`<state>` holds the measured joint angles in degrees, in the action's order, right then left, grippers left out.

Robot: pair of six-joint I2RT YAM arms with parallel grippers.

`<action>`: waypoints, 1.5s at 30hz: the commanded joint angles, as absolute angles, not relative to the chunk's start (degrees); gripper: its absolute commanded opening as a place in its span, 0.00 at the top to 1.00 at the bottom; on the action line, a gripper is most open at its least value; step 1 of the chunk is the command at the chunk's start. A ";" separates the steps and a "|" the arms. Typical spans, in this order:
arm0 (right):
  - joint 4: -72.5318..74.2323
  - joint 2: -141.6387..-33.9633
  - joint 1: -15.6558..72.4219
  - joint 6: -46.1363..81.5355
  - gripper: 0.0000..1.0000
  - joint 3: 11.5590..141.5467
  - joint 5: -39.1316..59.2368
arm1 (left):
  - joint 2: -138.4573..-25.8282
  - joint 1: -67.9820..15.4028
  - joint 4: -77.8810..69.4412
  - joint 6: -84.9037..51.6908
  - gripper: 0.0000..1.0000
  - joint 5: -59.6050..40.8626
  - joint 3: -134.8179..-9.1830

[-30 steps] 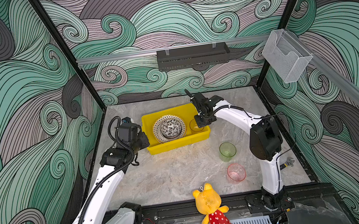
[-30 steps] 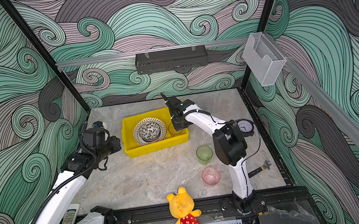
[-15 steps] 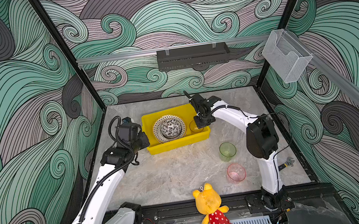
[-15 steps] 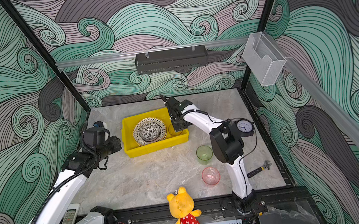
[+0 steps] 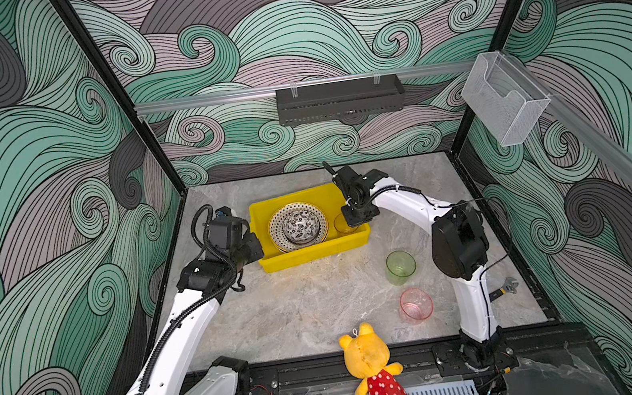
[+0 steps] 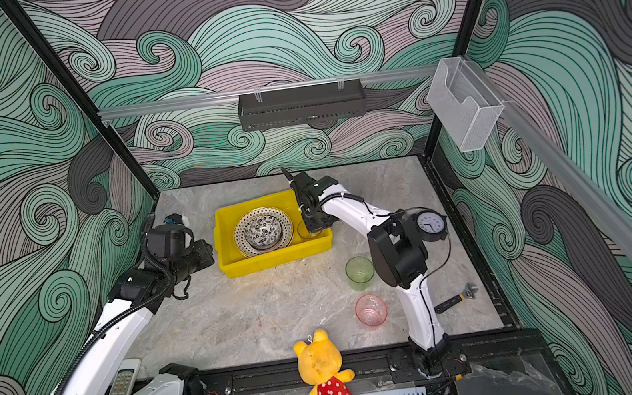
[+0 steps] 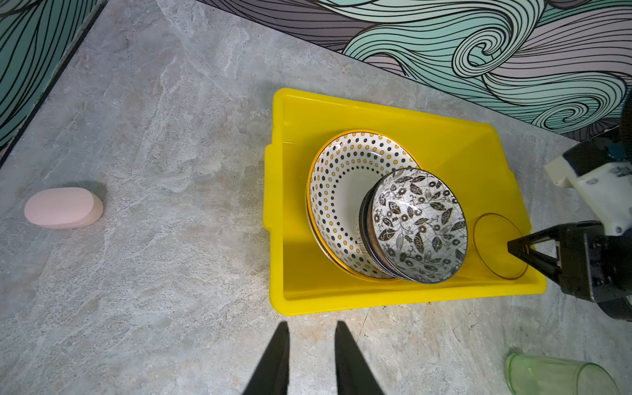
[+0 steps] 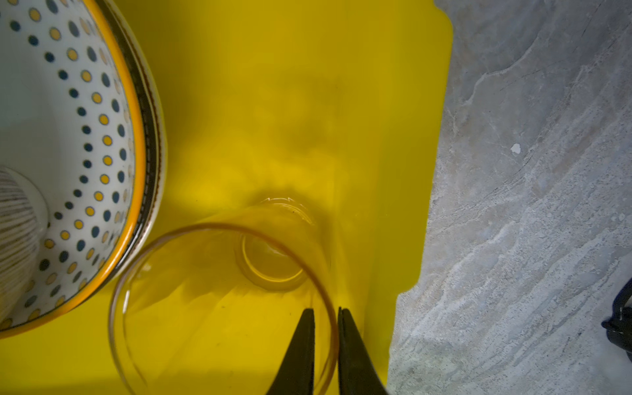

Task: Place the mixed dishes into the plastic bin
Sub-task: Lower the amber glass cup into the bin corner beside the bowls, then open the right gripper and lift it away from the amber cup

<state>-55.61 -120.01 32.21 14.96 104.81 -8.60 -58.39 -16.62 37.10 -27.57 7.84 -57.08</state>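
Observation:
The yellow plastic bin (image 5: 314, 255) (image 7: 342, 301) holds a dotted-rim plate (image 7: 338, 178) with a black-white leafy bowl (image 7: 419, 224) stacked on other bowls in it. At the bin's right end stands an amber cup (image 5: 343, 224) (image 8: 205, 290). My right gripper (image 8: 326, 311) straddles that cup's wall, one finger inside and one outside, jaws slightly apart with a gap beside the wall. My left gripper (image 7: 311, 325) is open and empty above the table, just outside the bin's left end. A green cup (image 5: 401, 266) and a pink cup (image 5: 416, 305) stand on the table to the right.
A yellow plush bear (image 5: 371, 367) lies at the front edge. There is a wrench (image 5: 503, 289) at the right, a pink oval block (image 7: 63, 207) at the far left, and a remote (image 6: 122, 383) by the left arm's base. A black rack (image 5: 340, 98) and a clear box (image 5: 501, 97) hang on the walls.
My right gripper's jaws have parted a little around the amber cup's wall, and that arm's elbow shifted slightly. The left arm has not moved.

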 commanded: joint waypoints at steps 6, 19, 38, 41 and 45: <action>-57.73 -120.12 32.41 14.48 0.77 106.02 -8.72 | -57.30 -16.26 39.29 -27.48 0.74 7.25 -58.54; -57.74 -114.72 32.36 14.50 0.75 104.50 -8.62 | -56.69 -16.26 39.52 -27.54 0.74 6.33 -58.63; -57.70 -103.80 32.43 14.94 0.73 97.84 -9.48 | -56.87 -16.26 38.88 -27.60 0.73 3.79 -58.89; -57.74 -101.95 32.40 14.98 0.73 96.37 -9.45 | -56.78 -16.26 38.55 -27.57 0.73 3.43 -58.89; -57.73 -99.53 32.39 15.03 0.73 94.52 -9.79 | -56.86 -16.26 38.47 -27.45 0.73 3.11 -58.91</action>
